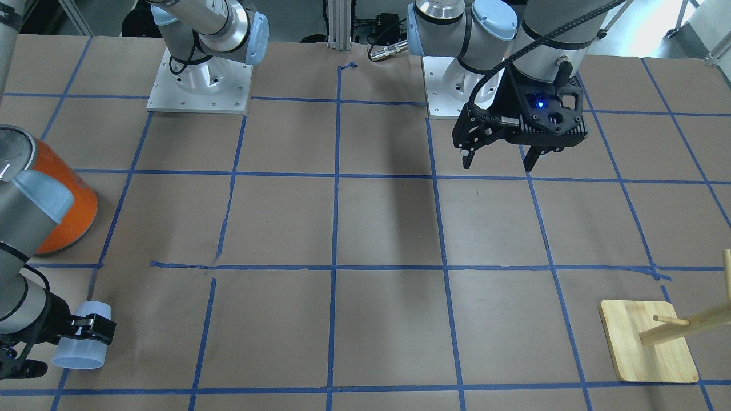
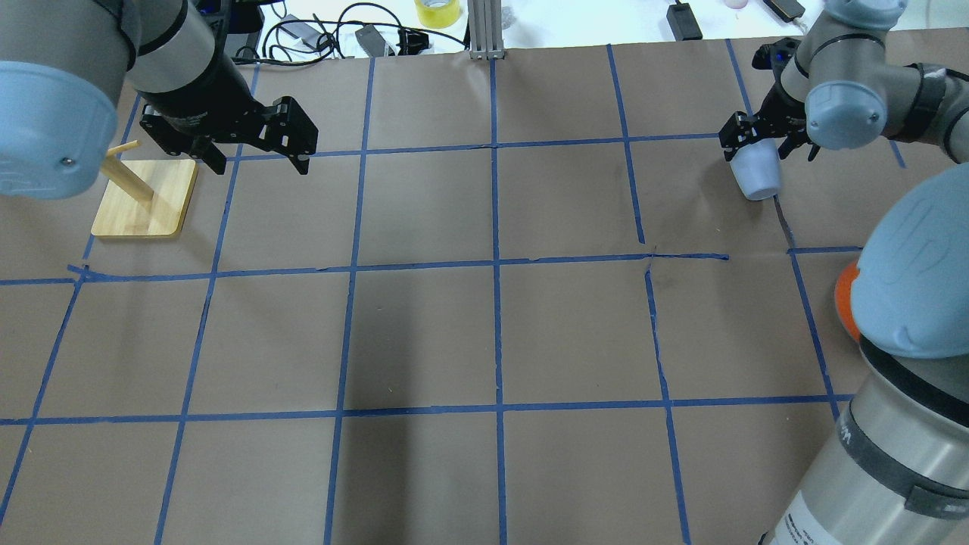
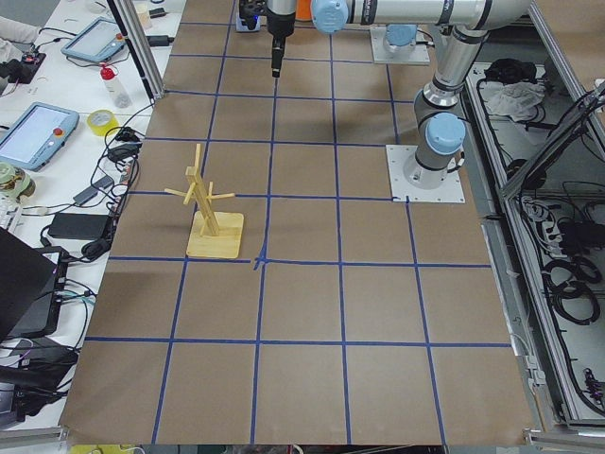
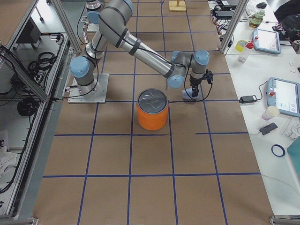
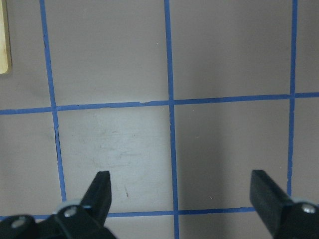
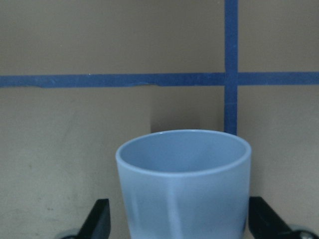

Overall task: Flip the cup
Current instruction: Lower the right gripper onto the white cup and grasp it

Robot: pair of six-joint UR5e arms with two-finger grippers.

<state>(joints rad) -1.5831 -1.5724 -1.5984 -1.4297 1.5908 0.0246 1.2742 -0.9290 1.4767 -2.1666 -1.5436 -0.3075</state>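
My right gripper (image 1: 85, 332) was closing on the cup (image 1: 77, 353) at the near left corner of the table (image 1: 388, 228). One black finger (image 1: 96, 327) lay across its wall. Cup was upright, wide end up. Orange can (image 1: 71, 211) stood farther back, partly behind my right arm. My left gripper (image 1: 498, 165) hung over the far right squares, jaws apart. Wooden stand (image 1: 645, 342) sat near right.

Readable text, labels, brands, numbers, signs — none legible in any view; marked items on bench — nil.
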